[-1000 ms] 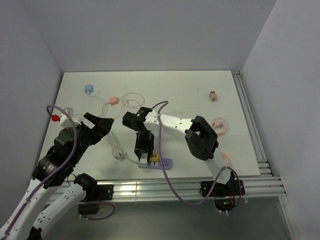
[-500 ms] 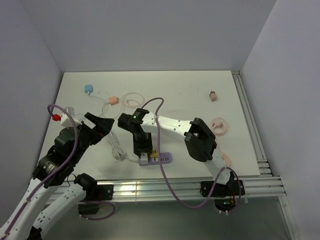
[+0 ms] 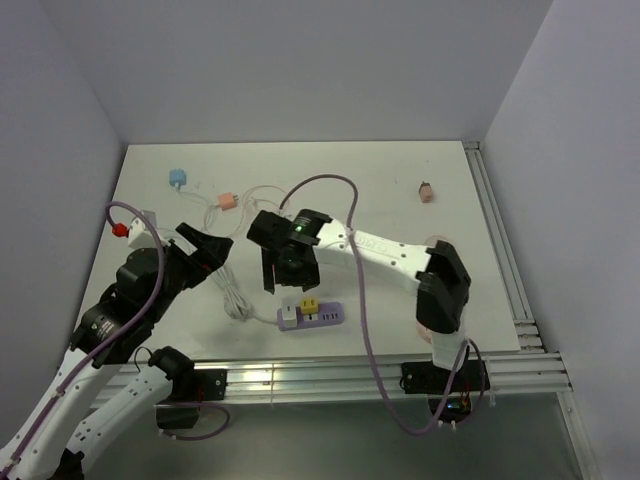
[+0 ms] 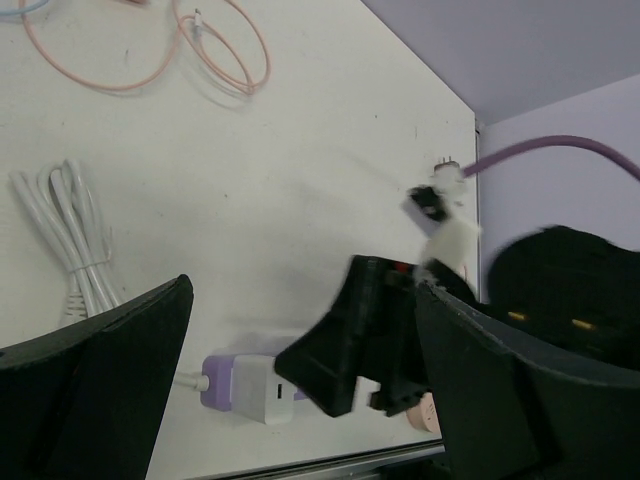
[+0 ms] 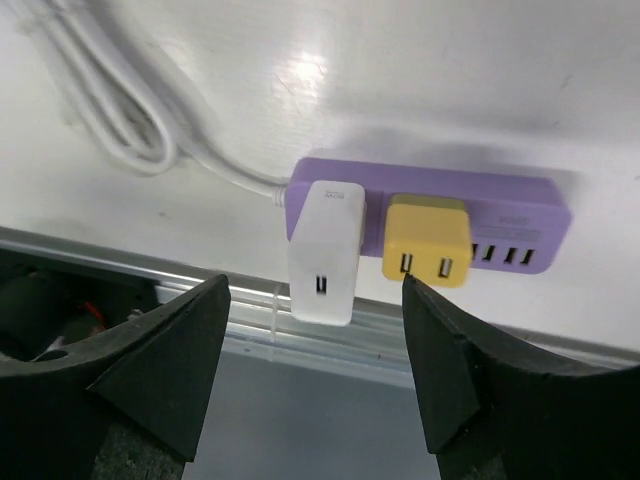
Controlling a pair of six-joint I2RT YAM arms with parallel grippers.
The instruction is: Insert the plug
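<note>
Seen from above, the purple power strip [image 3: 328, 317] lies near the desk's [image 3: 400, 180] front edge with a white plug [image 3: 288, 318] and a yellow plug [image 3: 309, 305] seated in it. The right gripper [image 3: 284, 280] hangs just behind it. The left wrist view shows the left gripper [image 4: 300, 380] spread wide and empty, above the desk. The right wrist view shows the right gripper's fingers apart, holding nothing, above the two plugs standing side by side.

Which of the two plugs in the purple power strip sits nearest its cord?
The white plug, at the end where the white cord enters; the yellow plug sits farther along.
</note>
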